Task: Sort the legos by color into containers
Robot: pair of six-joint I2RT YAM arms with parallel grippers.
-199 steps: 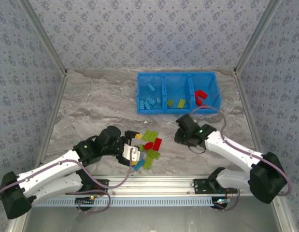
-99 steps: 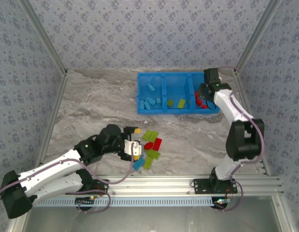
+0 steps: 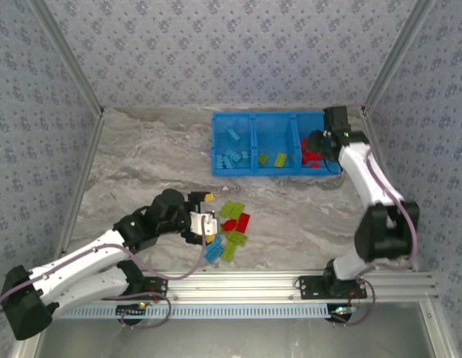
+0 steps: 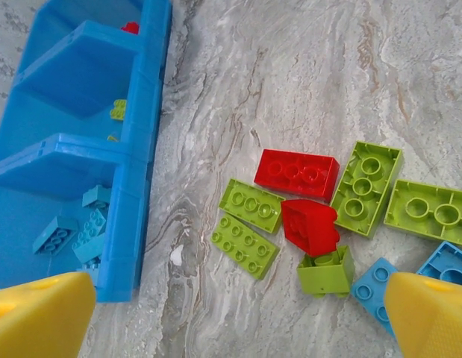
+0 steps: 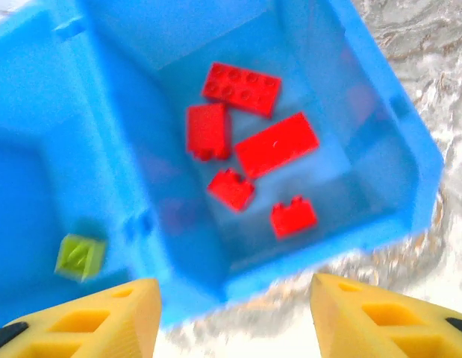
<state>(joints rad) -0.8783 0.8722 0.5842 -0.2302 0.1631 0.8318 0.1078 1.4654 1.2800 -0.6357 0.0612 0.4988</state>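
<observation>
Left wrist view puts the loose legos (image 4: pixel 309 224) just ahead of the left end effector (image 4: pixel 236 317), spread wide and empty, toward its right side; the right end effector (image 5: pixel 231 317), likewise apart and empty, hangs over the tray's red-brick compartment (image 5: pixel 350 112), farther off.

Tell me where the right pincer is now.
In the top view, the right pincer hovers open at the far right of the table, over the blue tray's right-end compartment, above the red legos.
</observation>
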